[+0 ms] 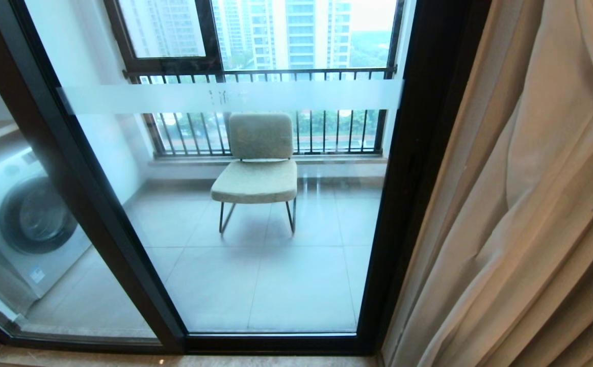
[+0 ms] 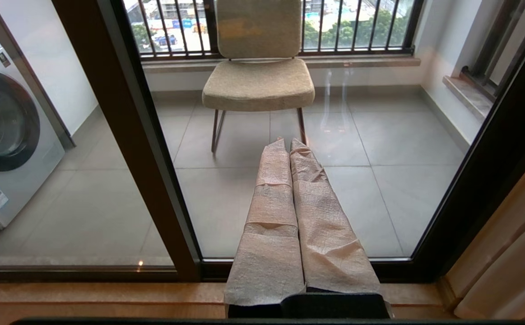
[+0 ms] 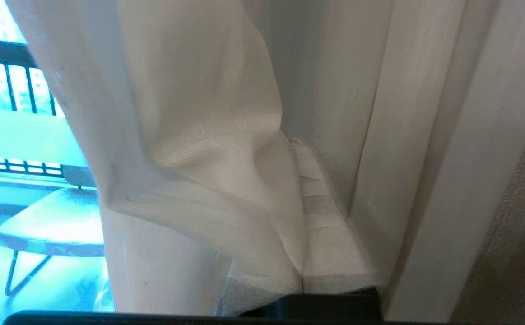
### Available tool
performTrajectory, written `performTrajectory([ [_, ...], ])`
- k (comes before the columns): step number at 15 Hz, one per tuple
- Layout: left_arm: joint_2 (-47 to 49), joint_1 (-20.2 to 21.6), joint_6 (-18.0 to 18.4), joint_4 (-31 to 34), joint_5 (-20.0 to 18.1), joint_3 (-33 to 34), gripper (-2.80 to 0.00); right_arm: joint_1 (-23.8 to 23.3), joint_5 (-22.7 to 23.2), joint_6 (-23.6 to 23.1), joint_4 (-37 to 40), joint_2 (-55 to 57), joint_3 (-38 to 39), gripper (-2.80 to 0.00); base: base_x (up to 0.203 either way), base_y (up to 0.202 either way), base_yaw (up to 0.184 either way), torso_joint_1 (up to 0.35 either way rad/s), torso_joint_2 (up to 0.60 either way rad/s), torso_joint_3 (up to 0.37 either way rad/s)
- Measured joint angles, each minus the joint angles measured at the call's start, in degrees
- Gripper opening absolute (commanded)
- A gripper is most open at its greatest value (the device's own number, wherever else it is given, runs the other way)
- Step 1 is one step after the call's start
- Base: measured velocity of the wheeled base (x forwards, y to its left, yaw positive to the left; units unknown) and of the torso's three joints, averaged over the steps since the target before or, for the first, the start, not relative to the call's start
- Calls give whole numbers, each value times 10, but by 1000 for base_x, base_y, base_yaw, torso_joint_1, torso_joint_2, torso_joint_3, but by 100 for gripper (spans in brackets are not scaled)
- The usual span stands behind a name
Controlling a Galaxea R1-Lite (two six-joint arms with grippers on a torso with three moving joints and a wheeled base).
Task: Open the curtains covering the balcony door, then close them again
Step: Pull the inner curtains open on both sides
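Curtains gathered at the right side of the scene, beige drape and white sheer folds bunched beside the dark frame of the balcony door; glass uncovered, frosted band across it at mid height; beyond the glass a padded chair on the tiled balcony, a washing machine far left.

Right gripper in among the curtains; its wrapped fingers pressed nearly together with a fold of white sheer draped over and between them; fabric pinched in the grip.

Left gripper low, pointing at the glass, fingers closed against each other, holding nothing; it hangs clear of the curtains.
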Motion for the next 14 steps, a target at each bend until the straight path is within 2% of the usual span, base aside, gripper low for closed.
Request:
performTrajectory([
  [9,0,0,0,0,0,0,-280,-1,3,6,-25,-30,25,0,0,0,0,0,0,0],
  [14,0,0,0,0,0,0,-280,0,4,5,-14,-113,108,0,0,0,0,0,0,0],
])
